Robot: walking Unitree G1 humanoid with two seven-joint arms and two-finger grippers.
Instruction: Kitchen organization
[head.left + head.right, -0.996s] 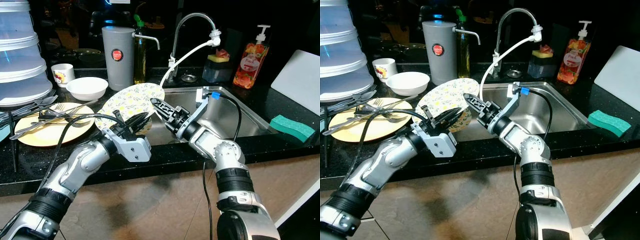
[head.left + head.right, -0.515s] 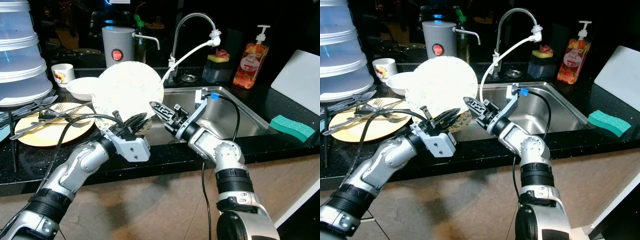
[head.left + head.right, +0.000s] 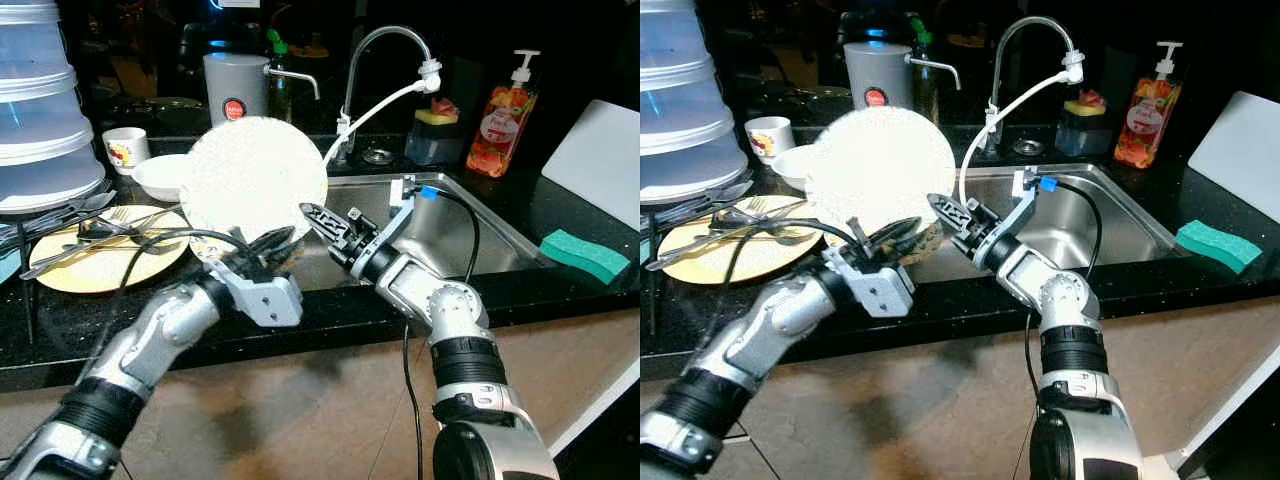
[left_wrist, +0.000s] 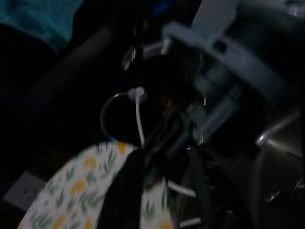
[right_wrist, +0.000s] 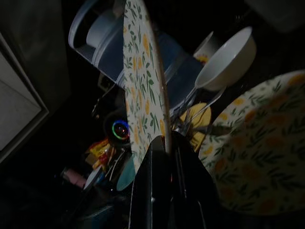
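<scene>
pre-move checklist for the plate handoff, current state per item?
1. Right gripper pinching the floral plate rim: ok, edge sits between its fingers.
2. Left gripper grip on the plate: cannot tell, view dark and blurred.
3. Plate orientation: ok, upright, floral side facing the head camera.
4. Second floral plate lies under the raised one: not ok if lowering straight down.
5. Sink beside the right arm: ok, bare steel visible.
6. Faucet hose near the plate's edge: cannot tell clearance.

The right end effector (image 3: 312, 214) points up and toward the robot's left, its two black fingers closed together on the rim of a plate (image 3: 252, 178). The left end effector (image 3: 270, 243) is just beside it, slightly lower, fingers at the rim of the same plate (image 4: 76, 191). Both silver forearms reach forward, bent at the elbows.
</scene>
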